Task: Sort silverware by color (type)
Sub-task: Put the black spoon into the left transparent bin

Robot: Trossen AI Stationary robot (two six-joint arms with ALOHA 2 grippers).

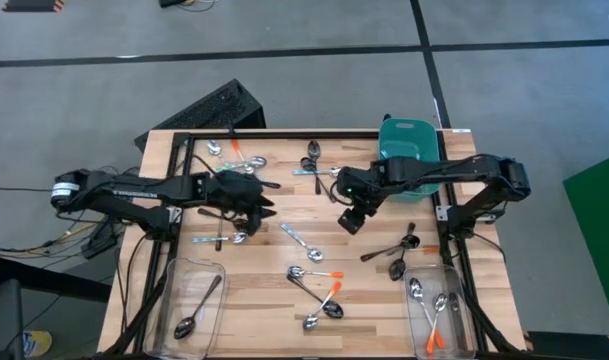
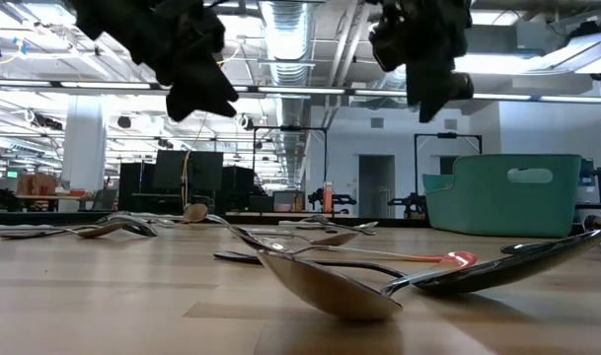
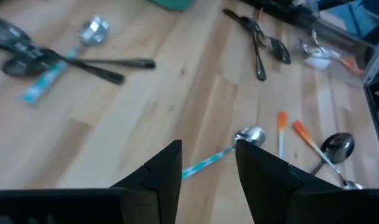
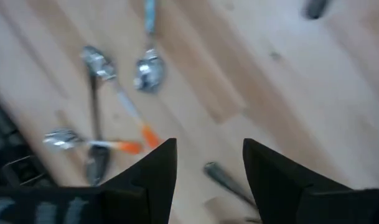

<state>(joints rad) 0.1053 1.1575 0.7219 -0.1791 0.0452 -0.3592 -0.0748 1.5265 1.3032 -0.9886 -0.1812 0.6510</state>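
Above the wooden table [image 1: 484,300], both claws are held released and empty
Spoons [image 1: 314,280] are scattered across it; crossed handles could be caught together by the left gripper [image 3: 208,171] or right gripper [image 4: 209,165], so colours may be mixed

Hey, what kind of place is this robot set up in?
Probably an open-plan lab or workshop: exposed ceiling ducts, rows of dark monitors on desks behind, and a wooden table standing on a smooth grey floor.

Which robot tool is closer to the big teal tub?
Right. The right tool hangs over the table just in front of the teal tub; the left tool is much farther away, across the table.
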